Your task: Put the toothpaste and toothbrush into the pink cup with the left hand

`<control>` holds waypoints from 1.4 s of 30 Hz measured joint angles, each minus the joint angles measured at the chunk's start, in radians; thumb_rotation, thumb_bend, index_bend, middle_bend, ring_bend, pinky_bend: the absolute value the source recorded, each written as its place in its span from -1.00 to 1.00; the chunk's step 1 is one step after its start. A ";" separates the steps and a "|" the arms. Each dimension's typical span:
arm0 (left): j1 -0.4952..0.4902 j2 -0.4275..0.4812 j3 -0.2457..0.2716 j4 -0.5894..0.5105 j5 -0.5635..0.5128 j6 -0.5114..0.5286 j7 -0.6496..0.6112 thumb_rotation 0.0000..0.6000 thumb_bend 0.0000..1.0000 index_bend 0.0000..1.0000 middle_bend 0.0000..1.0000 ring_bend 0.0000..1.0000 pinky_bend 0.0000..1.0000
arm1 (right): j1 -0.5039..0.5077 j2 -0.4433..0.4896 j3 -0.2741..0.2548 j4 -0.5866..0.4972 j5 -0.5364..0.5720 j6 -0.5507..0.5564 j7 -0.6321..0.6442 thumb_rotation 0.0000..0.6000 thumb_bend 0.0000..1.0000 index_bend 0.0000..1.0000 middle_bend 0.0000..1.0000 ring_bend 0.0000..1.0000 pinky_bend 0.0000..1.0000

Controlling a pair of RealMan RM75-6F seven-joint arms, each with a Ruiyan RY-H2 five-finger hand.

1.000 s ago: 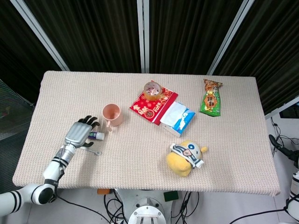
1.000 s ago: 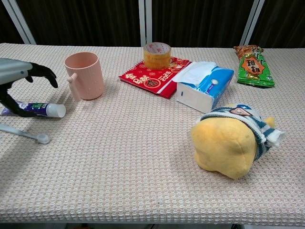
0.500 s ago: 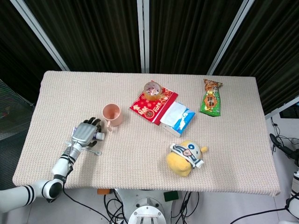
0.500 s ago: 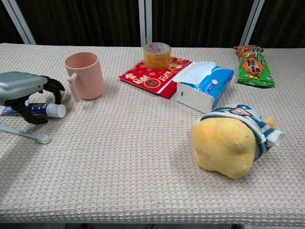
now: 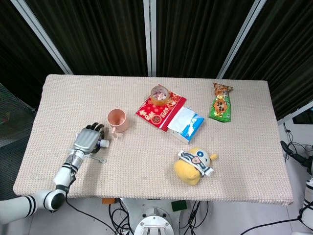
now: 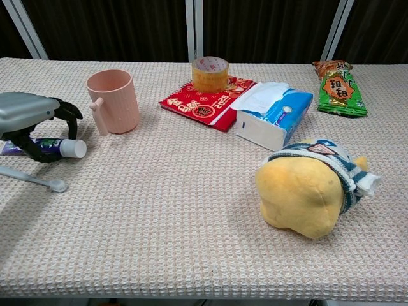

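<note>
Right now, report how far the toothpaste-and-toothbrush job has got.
Nothing is in the pink cup yet; it stands upright. In hand: the left hand is curled over the toothpaste tube, which lies flat on the table with its white cap sticking out; a firm grip can't be confirmed. The toothbrush lies untouched beside it. Left: lift the tube into the cup, then the toothbrush.

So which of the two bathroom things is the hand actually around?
The toothpaste: the left hand curls over that tube, while the toothbrush lies untouched nearer the table edge.
</note>
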 measured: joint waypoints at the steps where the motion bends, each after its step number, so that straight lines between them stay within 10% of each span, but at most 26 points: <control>1: 0.001 -0.003 -0.001 0.004 0.003 0.008 -0.004 1.00 -0.45 -0.02 -0.60 -0.76 -0.53 | 0.000 0.001 0.000 -0.001 0.000 0.000 0.000 1.00 -0.37 -1.00 -1.00 -1.00 -1.00; 12: 0.046 -0.020 -0.013 0.042 0.069 0.103 -0.156 1.00 -0.43 0.19 0.00 -0.45 -0.28 | -0.007 0.009 0.000 -0.002 0.003 -0.001 0.012 1.00 -0.37 -1.00 -1.00 -1.00 -1.00; 21: 0.125 -0.015 -0.052 0.109 0.122 0.225 -0.458 1.00 -0.41 0.22 0.12 -0.40 -0.27 | -0.010 0.007 -0.002 0.001 0.002 -0.002 0.018 1.00 -0.37 -1.00 -1.00 -1.00 -1.00; 31: 0.216 0.091 -0.214 0.026 0.074 0.294 -0.891 1.00 -0.41 0.22 0.12 -0.40 -0.26 | -0.011 0.005 0.003 -0.003 0.009 -0.004 0.022 1.00 -0.37 -1.00 -1.00 -1.00 -1.00; 42: 0.191 0.185 -0.341 -0.222 0.054 0.276 -1.003 1.00 -0.40 0.21 0.11 -0.40 -0.27 | -0.012 -0.010 0.004 -0.001 0.020 -0.010 0.028 1.00 -0.36 -1.00 -1.00 -1.00 -1.00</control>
